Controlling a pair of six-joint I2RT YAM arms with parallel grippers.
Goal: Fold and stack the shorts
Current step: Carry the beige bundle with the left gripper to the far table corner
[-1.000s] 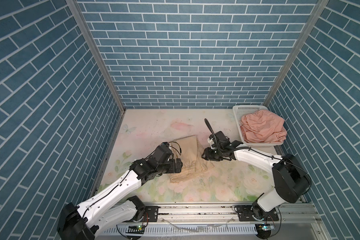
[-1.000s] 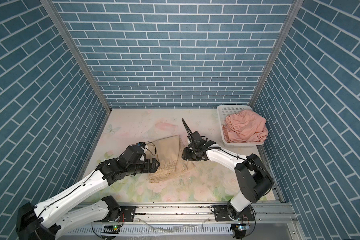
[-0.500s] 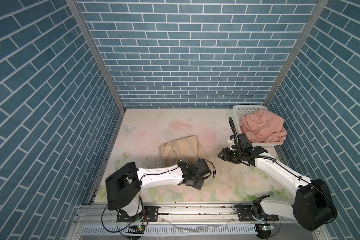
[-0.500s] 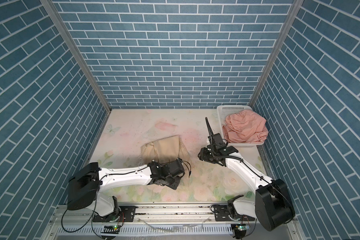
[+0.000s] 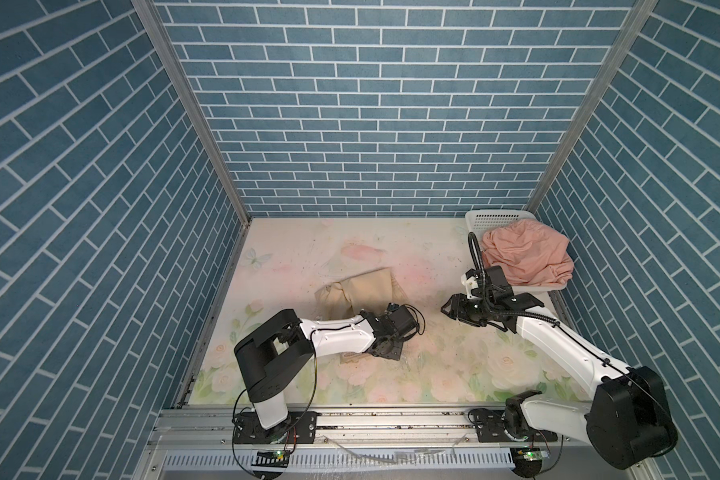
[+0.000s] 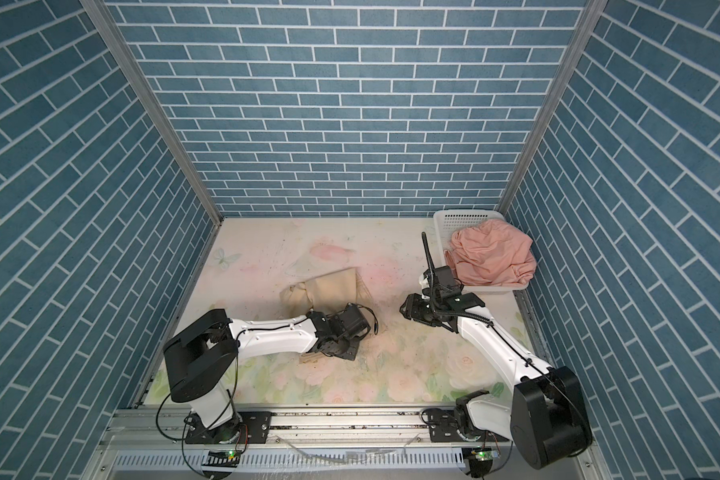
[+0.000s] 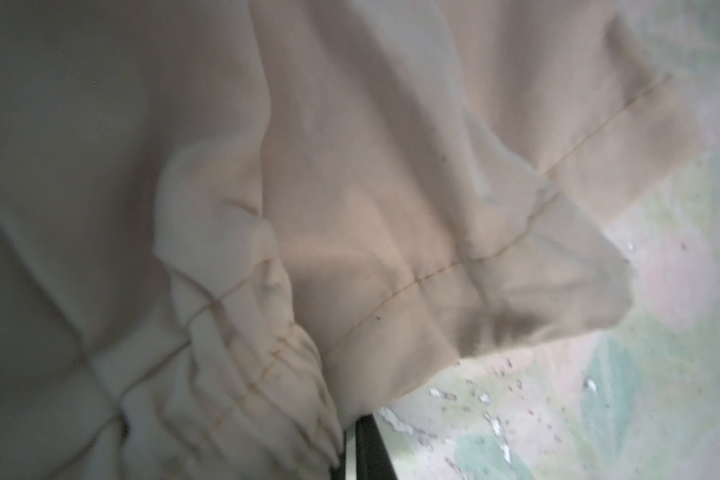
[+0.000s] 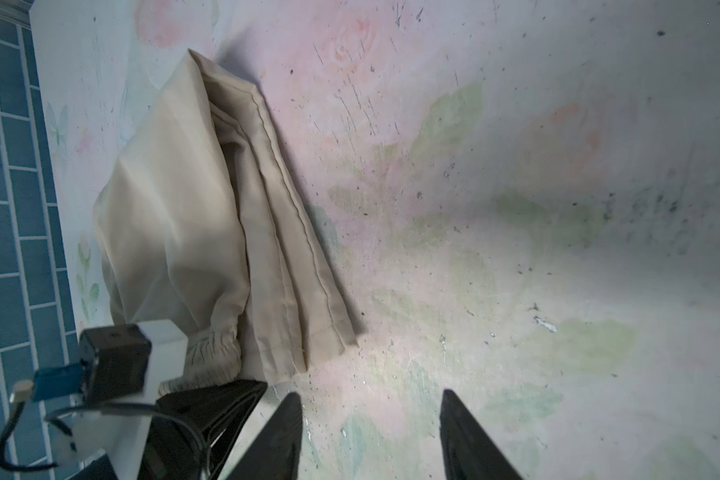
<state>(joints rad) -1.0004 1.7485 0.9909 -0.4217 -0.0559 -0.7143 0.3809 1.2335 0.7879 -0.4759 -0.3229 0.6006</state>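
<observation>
In both top views the pink shorts are lying in a heap in the white basket, hanging over its rim. The beige shorts are lying on the flowery table, well apart from the basket, on the left arm's side. The left claw is sitting low at the waist end of the beige shorts. A bit of beige cloth is poking out from under it. The right claw is hanging between the basket and the beige shorts, near the basket's front corner. It is not touching either pair of shorts.

In the left wrist view the beige shorts are filling most of the picture. Their gathered waist is bunching up right against one dark finger. The left claw is squeezing closed on this cloth.

In the right wrist view the right claw is standing partly open over bare table, holding nothing. The beige shorts are lying folded in layers beside it, not between its jaws. Part of the left arm is sitting at their waist end.
</observation>
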